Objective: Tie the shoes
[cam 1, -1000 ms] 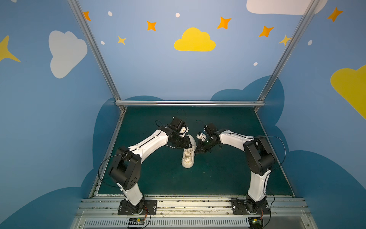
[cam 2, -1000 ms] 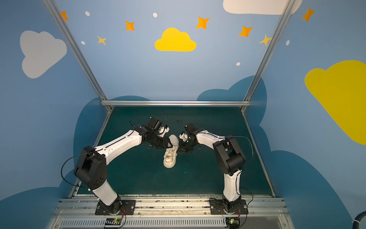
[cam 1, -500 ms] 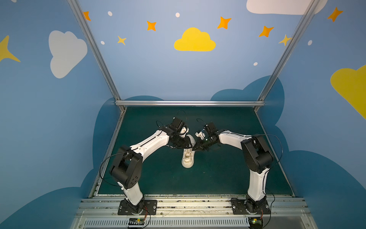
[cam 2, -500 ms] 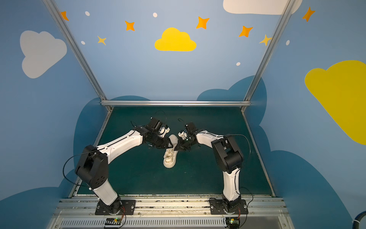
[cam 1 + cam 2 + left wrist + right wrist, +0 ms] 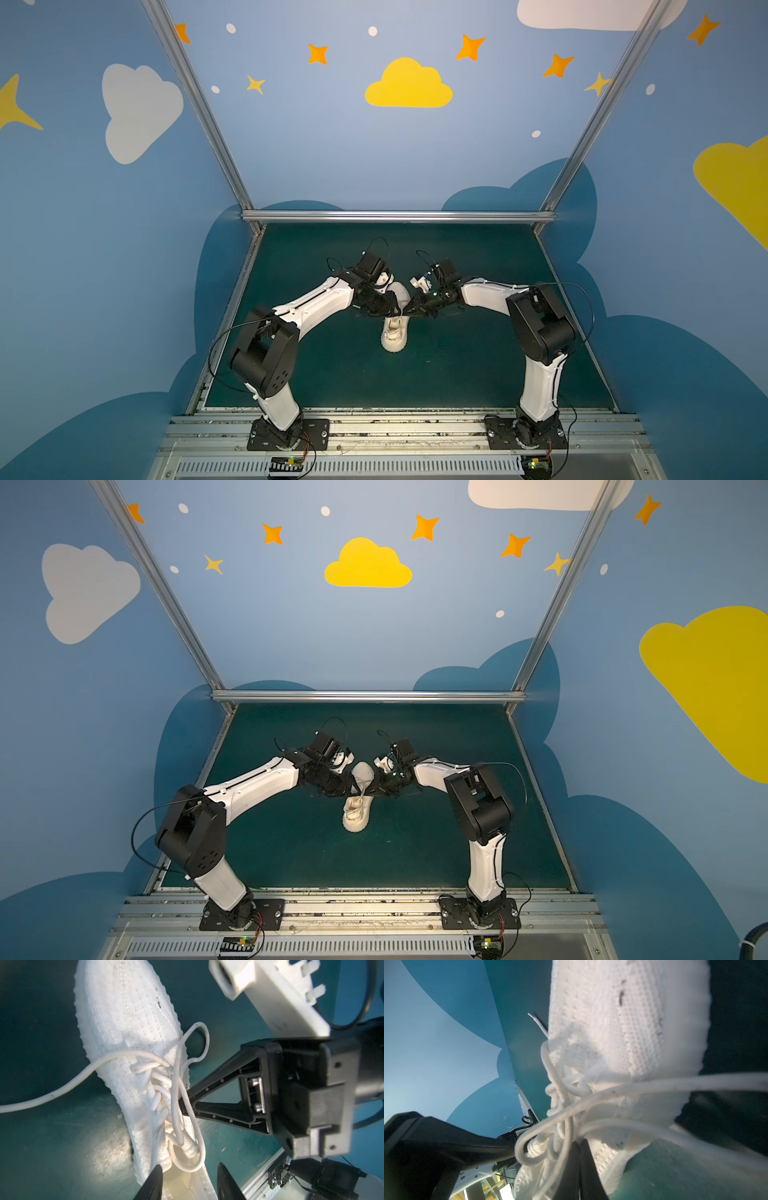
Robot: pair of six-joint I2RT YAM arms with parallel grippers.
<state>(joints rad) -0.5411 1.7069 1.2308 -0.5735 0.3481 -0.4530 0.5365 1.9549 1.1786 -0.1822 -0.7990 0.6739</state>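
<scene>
1. The shoe lay sole down near the middle of the green mat. In both top views its long axis ran from 12 to 6 o'clock, and we judged the smooth rounded end at 12 to be the toe.
2. The grippers met over the lacing at the shoe's middle. The left gripper sat at about 9 o'clock of it and the right gripper at about 3, with their tips close together.
3. The right gripper's jaws were closed. In the right wrist view a strand of the laces ran out from the tips, so we took it to be pinching that strand.
4. The left gripper's jaws stood partly open with nothing held. In the left wrist view a slack loop lay just ahead of them, over the shoe's collar.
5. We judged that the coming move turned on this loop. The left gripper was free and was nearer to it.
6. A long free tail trailed over the mat on the side away from the right gripper.
7. Open mat lay at 6 o'clock toward the rail and at 12 toward the back wall. The only tight spot was between the two grippers, where we thought fingers could knock.
</scene>
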